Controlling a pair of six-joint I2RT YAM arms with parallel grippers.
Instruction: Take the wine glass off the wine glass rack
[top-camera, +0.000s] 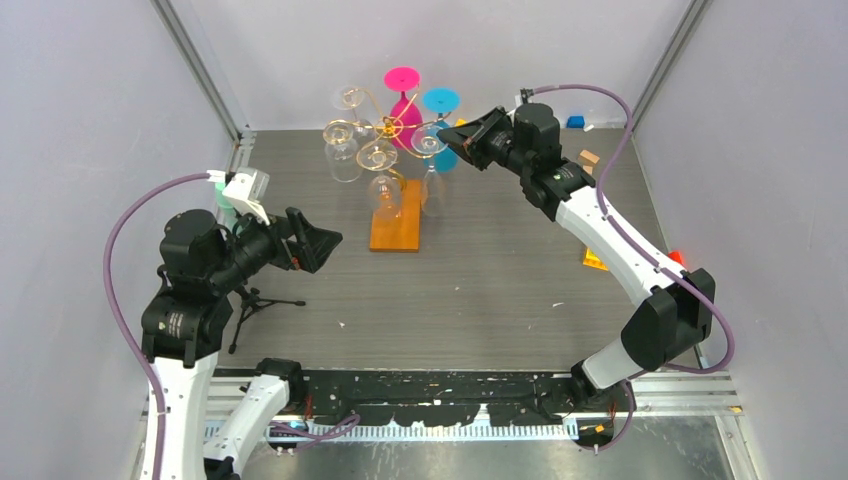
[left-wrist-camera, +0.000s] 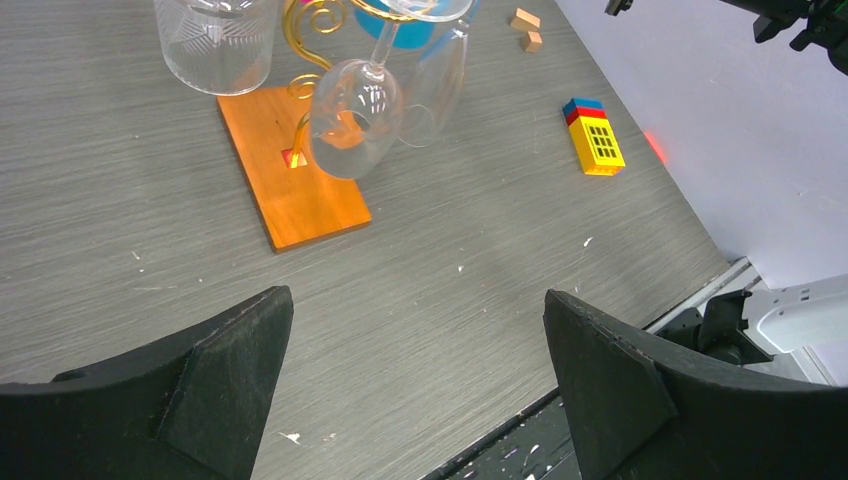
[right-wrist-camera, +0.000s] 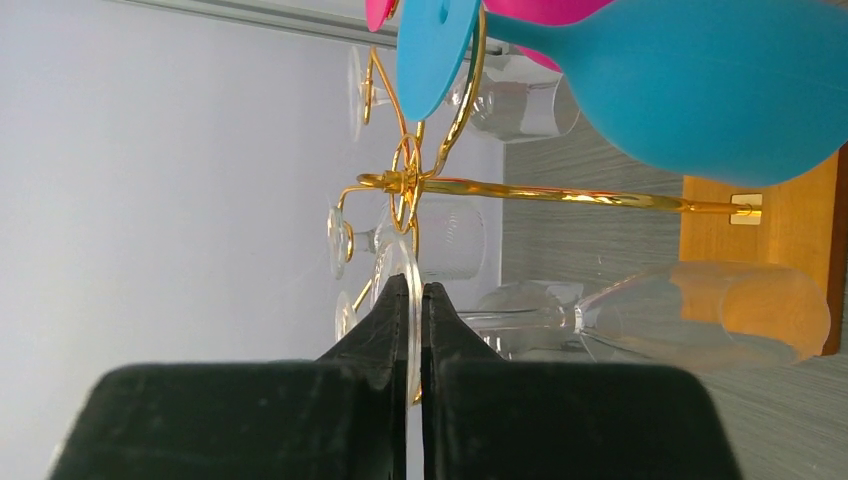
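The wine glass rack (top-camera: 388, 128) is gold wire on an orange wooden base (top-camera: 397, 232), at the back middle of the table. A clear wine glass (top-camera: 432, 188) hangs upside down on its right side. My right gripper (top-camera: 452, 140) is shut on the rim of that glass's foot; in the right wrist view the thin disc (right-wrist-camera: 398, 258) is pinched between the closed fingers of that gripper (right-wrist-camera: 415, 290), and its bowl (right-wrist-camera: 700, 320) points towards the base (right-wrist-camera: 790, 215). My left gripper (top-camera: 325, 247) hovers open and empty over the table, well left of the rack, shown wide apart (left-wrist-camera: 415, 300).
A pink glass (top-camera: 403, 100), a blue glass (top-camera: 440, 105) and other clear glasses (top-camera: 342, 152) hang on the rack. A yellow toy block (left-wrist-camera: 597, 140) and small wooden blocks (left-wrist-camera: 525, 25) lie to the right. A small black tripod (top-camera: 255, 300) stands beside the left arm.
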